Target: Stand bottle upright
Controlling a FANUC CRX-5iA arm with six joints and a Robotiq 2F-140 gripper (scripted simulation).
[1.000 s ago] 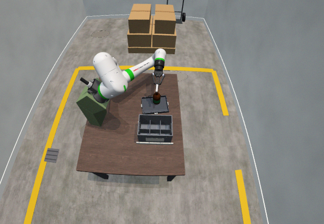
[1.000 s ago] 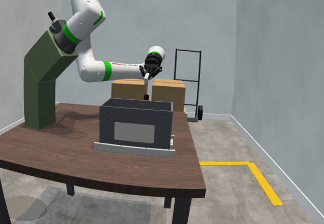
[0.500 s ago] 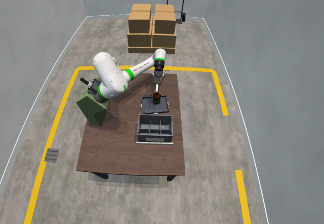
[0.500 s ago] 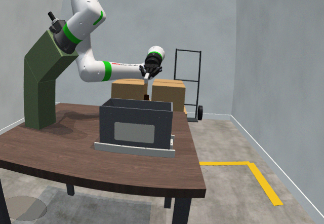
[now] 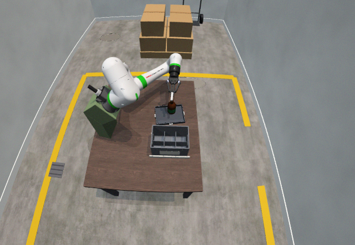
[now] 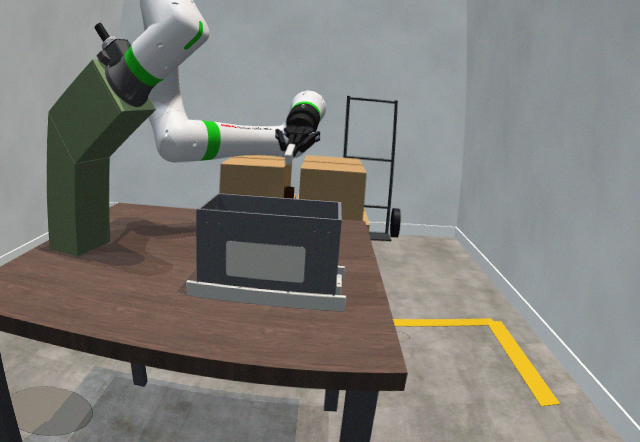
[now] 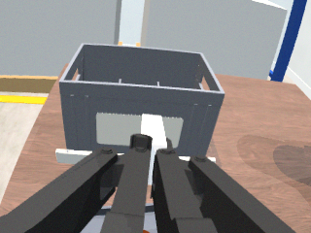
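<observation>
bottle up on the tray, claw shut above it
the bottle (image 5: 171,107) stands upright on the tray (image 5: 160,116), behind the crate (image 5: 170,143) on the counter (image 5: 126,162); the claw (image 5: 172,87) is fully closed, gripping nothing.

Brown bottle (image 5: 171,106) with a green band, dark grey tray (image 5: 162,119) and crate (image 5: 170,148), white-and-green arm (image 5: 134,83).

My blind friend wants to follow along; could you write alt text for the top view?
A brown bottle with a green label stands upright on a dark tray on a wooden table, with the white robot arm's shut gripper reaching down to its top. A divided grey crate sits beside the tray.
</observation>
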